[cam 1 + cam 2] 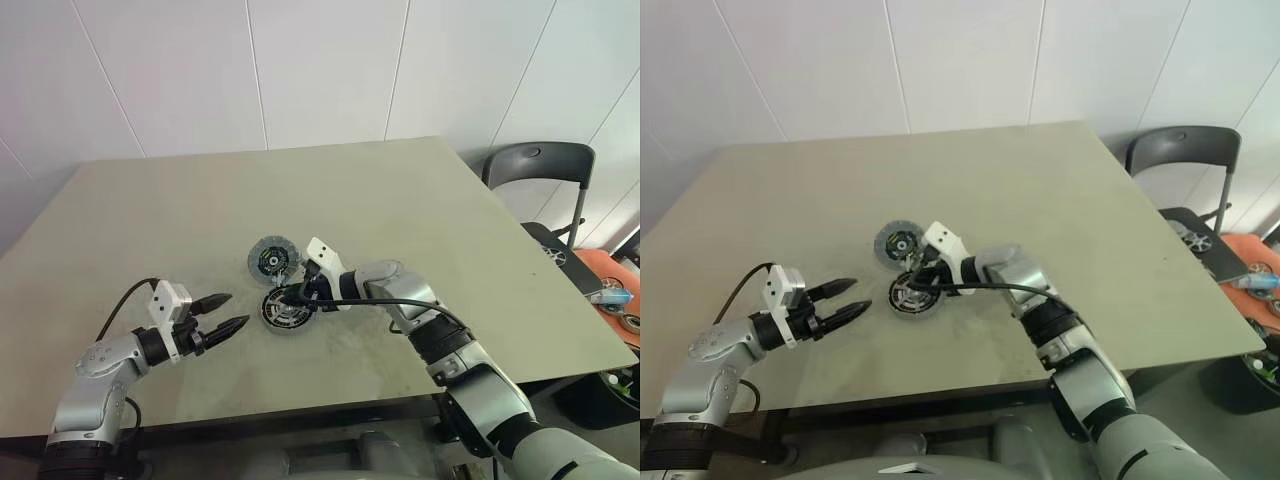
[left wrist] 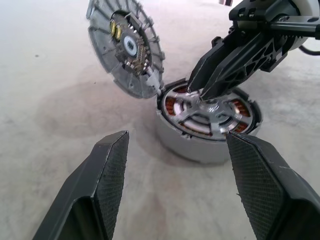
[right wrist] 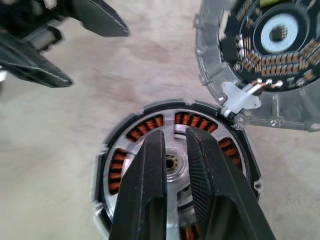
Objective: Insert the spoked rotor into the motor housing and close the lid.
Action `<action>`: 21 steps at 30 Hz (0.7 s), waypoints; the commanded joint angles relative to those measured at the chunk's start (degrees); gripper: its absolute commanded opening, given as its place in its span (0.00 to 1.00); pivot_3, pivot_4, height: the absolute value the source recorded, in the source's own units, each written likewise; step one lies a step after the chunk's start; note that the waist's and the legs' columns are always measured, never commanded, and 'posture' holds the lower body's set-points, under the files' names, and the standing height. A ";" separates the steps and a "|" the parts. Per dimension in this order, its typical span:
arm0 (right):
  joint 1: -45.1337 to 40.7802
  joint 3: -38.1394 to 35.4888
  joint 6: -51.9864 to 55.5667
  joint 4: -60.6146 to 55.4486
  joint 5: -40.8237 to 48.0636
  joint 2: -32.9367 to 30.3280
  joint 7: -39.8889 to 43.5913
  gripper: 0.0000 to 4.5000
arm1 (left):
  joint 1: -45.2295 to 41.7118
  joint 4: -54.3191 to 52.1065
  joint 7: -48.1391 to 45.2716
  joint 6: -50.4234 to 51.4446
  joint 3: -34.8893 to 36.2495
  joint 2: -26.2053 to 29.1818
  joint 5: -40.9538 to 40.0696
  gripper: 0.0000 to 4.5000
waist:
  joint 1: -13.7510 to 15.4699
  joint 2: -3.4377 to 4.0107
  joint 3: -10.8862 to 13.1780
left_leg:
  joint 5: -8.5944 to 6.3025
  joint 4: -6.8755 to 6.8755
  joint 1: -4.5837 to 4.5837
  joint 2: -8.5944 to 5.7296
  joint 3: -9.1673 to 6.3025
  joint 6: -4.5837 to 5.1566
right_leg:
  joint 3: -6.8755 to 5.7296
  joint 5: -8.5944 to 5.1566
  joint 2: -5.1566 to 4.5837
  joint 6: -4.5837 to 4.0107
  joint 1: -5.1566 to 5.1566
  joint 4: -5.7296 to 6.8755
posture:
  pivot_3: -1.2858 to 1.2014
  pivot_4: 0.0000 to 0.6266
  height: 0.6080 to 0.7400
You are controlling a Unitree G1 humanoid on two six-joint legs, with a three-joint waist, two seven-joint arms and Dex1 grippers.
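Note:
The motor housing (image 1: 288,311) stands on the table, its copper windings (image 3: 150,124) showing. The spoked rotor (image 2: 206,113) sits inside it, silvery spokes facing up. My right gripper (image 3: 175,132) reaches in from the right, its fingers closed to a narrow gap around the rotor's hub (image 3: 172,163). The lid (image 1: 272,260) stands tilted just behind the housing with its inner side showing, touching the rim at a small white connector (image 3: 241,98). My left gripper (image 1: 229,312) hovers open a short way to the left of the housing, pointing at it, with nothing between its fingers (image 2: 108,175).
The grey table (image 1: 450,220) stretches wide around the parts. A dark chair (image 1: 540,165) stands past its far right corner. Small objects lie on an orange surface (image 1: 615,295) beyond the right edge.

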 commanded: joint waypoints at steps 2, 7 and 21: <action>-2.76 2.73 0.81 -8.16 0.48 -4.00 6.27 0.20 | -0.73 -4.34 1.38 2.30 -0.29 0.47 -1.42 0.73 | -0.02 0.00 0.01 | 0.00 -0.03 -0.01 0.00 0.00 0.00 | 0.00 0.00 0.00 0.00 -0.02 -0.01 | 0.52 0.00 1.00; -6.20 6.41 -2.41 -10.62 -3.64 -7.71 8.07 0.50 | -0.63 -4.95 1.97 2.89 -0.28 0.23 -1.33 0.73 | -0.05 0.02 0.03 | 0.00 -0.03 0.00 0.01 0.02 0.00 | -0.01 -0.01 0.01 0.01 -0.03 -0.01 | 0.52 0.00 1.00; -8.79 16.96 -10.22 -7.13 -14.09 -10.36 13.05 0.99 | 0.70 -4.98 3.36 1.70 -0.72 -0.63 -1.02 0.73 | 0.12 -0.02 0.05 | 0.00 -0.02 -0.05 0.00 0.02 0.00 | -0.02 -0.01 -0.01 0.00 -0.05 -0.05 | 0.52 0.00 1.00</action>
